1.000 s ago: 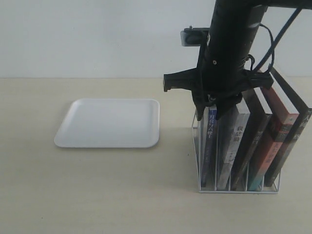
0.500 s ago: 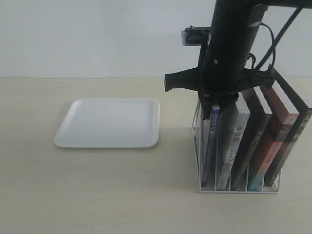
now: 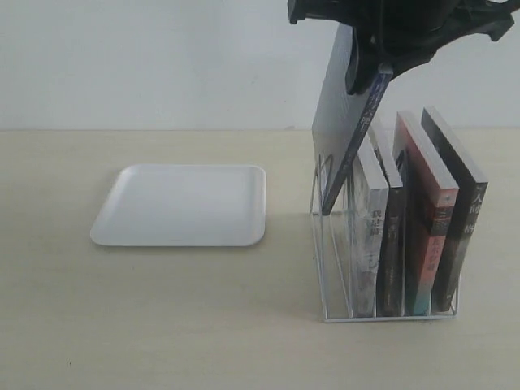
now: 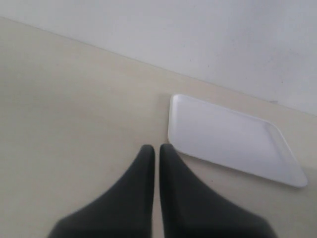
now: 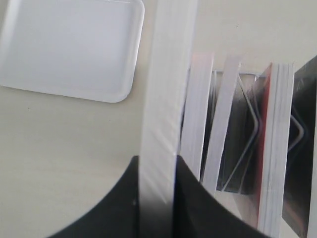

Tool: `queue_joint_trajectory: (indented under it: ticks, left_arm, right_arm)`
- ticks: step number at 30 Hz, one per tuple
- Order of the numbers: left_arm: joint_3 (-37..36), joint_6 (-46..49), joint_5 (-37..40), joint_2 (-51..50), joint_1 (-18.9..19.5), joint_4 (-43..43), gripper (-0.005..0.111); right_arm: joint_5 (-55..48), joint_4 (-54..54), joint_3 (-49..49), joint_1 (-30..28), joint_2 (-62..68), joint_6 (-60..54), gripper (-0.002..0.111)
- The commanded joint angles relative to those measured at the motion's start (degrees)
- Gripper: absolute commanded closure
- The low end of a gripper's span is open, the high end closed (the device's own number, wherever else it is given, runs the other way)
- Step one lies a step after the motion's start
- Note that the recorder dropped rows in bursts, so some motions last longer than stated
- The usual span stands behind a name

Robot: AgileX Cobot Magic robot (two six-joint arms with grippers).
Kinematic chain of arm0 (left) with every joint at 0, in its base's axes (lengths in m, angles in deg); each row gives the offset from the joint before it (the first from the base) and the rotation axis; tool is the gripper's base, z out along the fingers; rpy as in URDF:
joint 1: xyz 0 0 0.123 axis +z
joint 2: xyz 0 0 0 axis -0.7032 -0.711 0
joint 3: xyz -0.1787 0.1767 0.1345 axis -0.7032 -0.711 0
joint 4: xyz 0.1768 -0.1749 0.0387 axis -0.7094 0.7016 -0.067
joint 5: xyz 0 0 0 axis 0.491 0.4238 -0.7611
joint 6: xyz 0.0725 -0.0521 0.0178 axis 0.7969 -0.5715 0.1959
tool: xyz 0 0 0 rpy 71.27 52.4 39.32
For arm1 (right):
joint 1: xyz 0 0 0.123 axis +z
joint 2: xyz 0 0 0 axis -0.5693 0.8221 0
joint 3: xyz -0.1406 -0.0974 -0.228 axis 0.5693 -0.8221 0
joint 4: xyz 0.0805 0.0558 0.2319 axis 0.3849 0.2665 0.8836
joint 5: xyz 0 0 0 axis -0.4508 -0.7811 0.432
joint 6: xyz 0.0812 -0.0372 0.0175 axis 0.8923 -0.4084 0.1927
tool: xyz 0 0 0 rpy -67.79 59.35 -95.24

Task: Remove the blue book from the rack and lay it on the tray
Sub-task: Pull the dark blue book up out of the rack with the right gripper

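My right gripper (image 3: pixel 370 61) is shut on the top of the blue book (image 3: pixel 345 122) at the upper edge of the exterior view. The book hangs tilted above the white wire rack (image 3: pixel 320 244), and its lower corner is level with the rack's leftmost slot. In the right wrist view the book's white page edge (image 5: pixel 166 89) runs up between the two black fingers of the right gripper (image 5: pixel 157 161). The white tray (image 3: pixel 183 203) lies flat to the left of the rack. My left gripper (image 4: pixel 157 148) is shut on nothing, low over the table beside the tray (image 4: pixel 228 136).
Several books still stand in the rack: a grey-white one (image 3: pixel 370 236), a dark one, a red-orange one (image 3: pixel 422 219) and a black one at the right. The rack's wire dividers (image 5: pixel 252 124) show between them. A pale wall rises behind the table.
The right gripper has risen with the blue book, drawing it up almost out of its slot. The other books now stand more upright and the rack has shifted slightly.
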Motion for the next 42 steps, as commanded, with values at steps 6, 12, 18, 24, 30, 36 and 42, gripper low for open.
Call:
queue_joint_trajectory:
  ticks: [6, 12, 18, 24, 30, 36, 42]
  left_arm:
    - [0.1, 0.0, -0.7, 0.2, 0.1, 0.0, 0.103]
    - [0.1, 0.0, -0.7, 0.2, 0.1, 0.0, 0.103]
    - [0.1, 0.0, -0.7, 0.2, 0.1, 0.0, 0.103]
    - [0.1, 0.0, -0.7, 0.2, 0.1, 0.0, 0.103]
    - [0.1, 0.0, -0.7, 0.2, 0.1, 0.0, 0.103]
    - [0.1, 0.0, -0.7, 0.2, 0.1, 0.0, 0.103]
    - [0.1, 0.0, -0.7, 0.2, 0.1, 0.0, 0.103]
  right_arm:
    - [1.9, 0.7, 0.4, -0.1, -0.7, -0.6, 0.108]
    - [1.9, -4.1, 0.4, -0.1, -5.5, -0.6, 0.108]
    - [1.9, -7.5, 0.4, -0.1, -11.8, -0.6, 0.108]
    - [1.9, -4.6, 0.4, -0.1, -13.6, -0.8, 0.108]
    - [7.8, 8.2, 0.4, 0.1, -11.5, -5.4, 0.108]
    - [16.5, 24.7, 0.4, 3.9, -5.0, -17.8, 0.108]
    - [29.6, 35.9, 0.4, 12.8, 3.9, -27.2, 0.108]
